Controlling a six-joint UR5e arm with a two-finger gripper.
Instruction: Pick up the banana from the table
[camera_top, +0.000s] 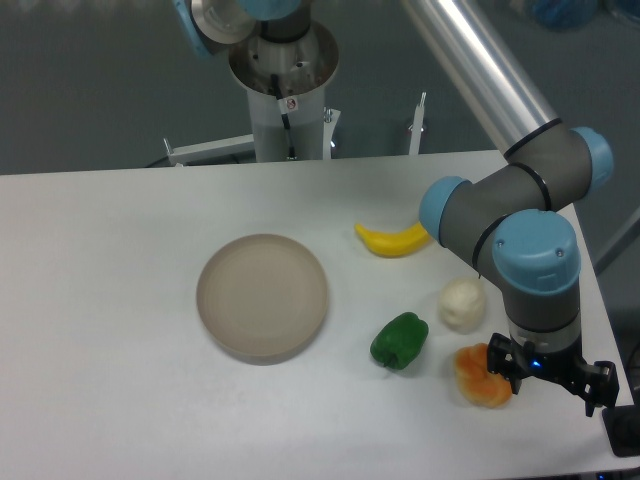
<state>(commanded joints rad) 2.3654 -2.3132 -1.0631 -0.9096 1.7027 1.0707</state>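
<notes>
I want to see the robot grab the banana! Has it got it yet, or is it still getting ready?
Not yet. The banana lies on the table, beside the plate, with nothing gripping it. Nothing looks done so far. The gripper hangs low over the front right corner, by the orange fruit, and its fingers are wide open. Left to do: move to the banana, close on it and lift.

On the table (100, 300), the banana (392, 240) lies right of the plate (262, 296), behind the pepper (399, 340).
</notes>
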